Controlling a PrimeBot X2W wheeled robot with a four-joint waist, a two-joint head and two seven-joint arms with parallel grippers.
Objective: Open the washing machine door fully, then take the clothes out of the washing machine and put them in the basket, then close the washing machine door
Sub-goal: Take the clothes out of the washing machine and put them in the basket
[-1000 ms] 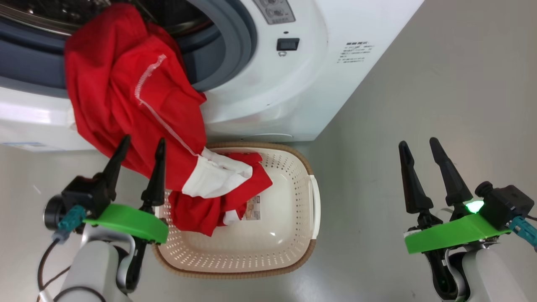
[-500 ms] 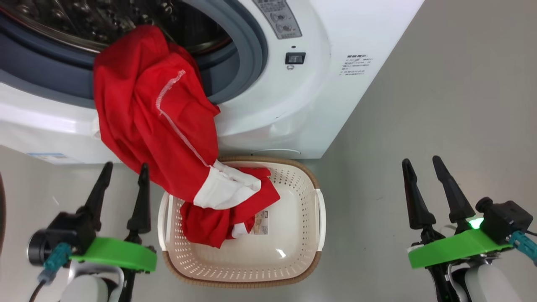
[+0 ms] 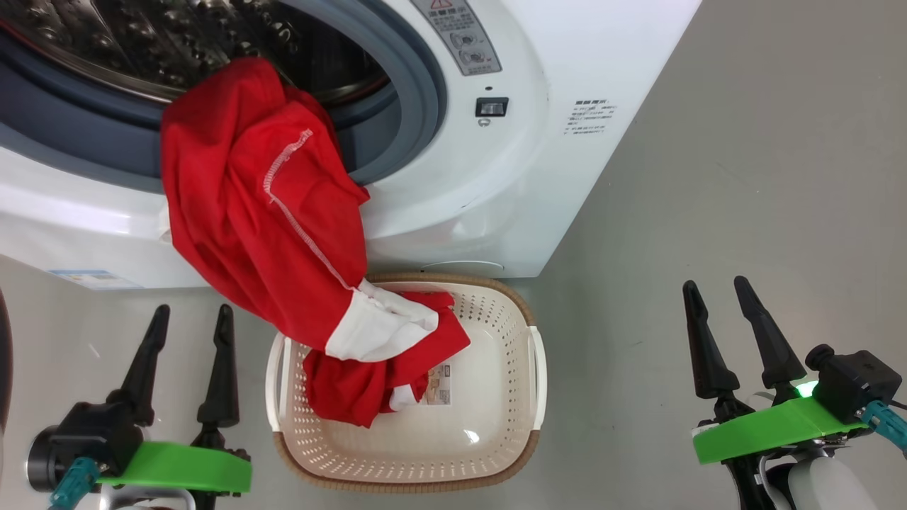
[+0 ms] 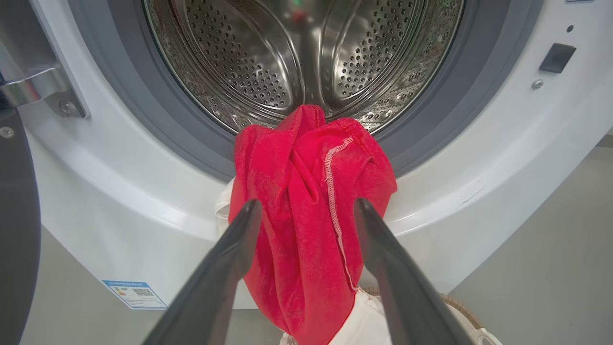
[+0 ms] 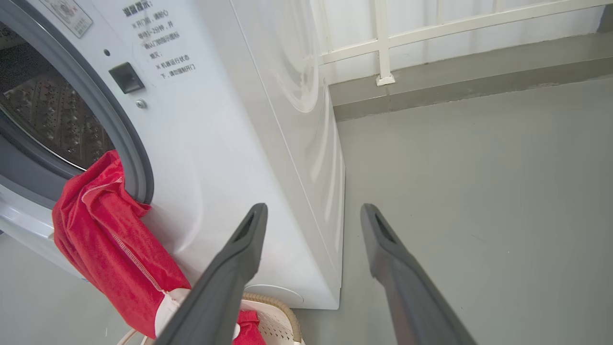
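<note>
Grey floor (image 3: 708, 142), washer open, laundry hanging halfway out.
Both hands hover low over the floor with nothing in them: the left hand (image 3: 195, 309) has its fingers spread wide just left of the basket (image 3: 528, 312), and the right hand (image 3: 713, 283) is equally wide, well off to the right. Between them the cream basket sits at the foot of the washing machine (image 3: 496, 198). It holds the lower end of the clothes (image 3: 248, 212), red fabric with a white piece (image 3: 375, 329) bunched on its left side, beside a label sticker (image 3: 439, 374). The red cloth runs up out of the basket, over the grey rubber ring (image 3: 421, 92) and into the steel drum (image 4: 306, 52). The washing machine door (image 4: 17, 230) stands swung aside at the left.
</note>
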